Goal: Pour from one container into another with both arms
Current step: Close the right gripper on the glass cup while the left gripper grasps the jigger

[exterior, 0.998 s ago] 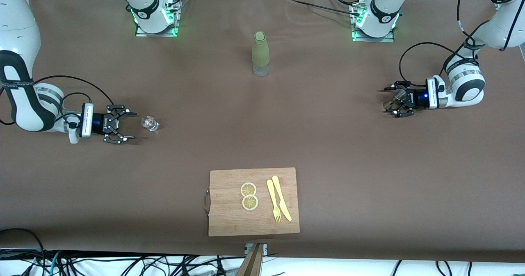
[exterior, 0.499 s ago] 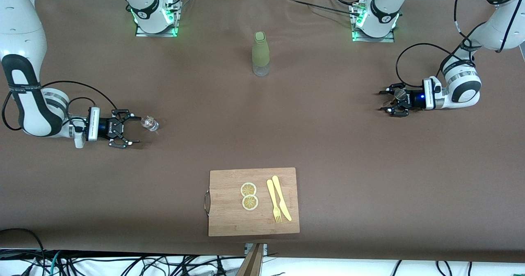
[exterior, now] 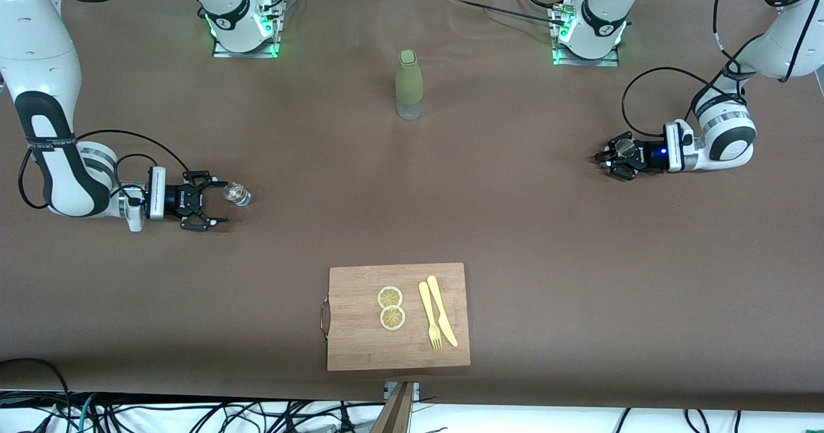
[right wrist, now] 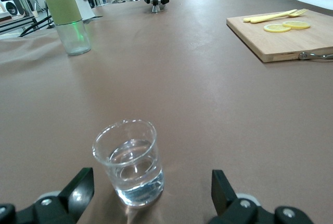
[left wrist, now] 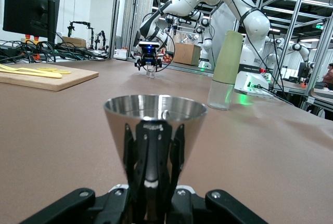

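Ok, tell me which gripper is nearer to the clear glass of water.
Right. The right gripper is open, its fingertips just short of the glass of water. The left gripper is at the left arm's end of the table, shut on a metal cup.

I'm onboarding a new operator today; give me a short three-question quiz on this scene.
1. True or false: the left gripper is shut on the metal cup.
2. What lies on the cutting board? A) two lemon slices, fork and knife B) a spoon C) a bottle
3. What stands just ahead of the right gripper's open fingers?

Key: 1 true. 2 A. 3 The small glass, with clear liquid in it, on the table.
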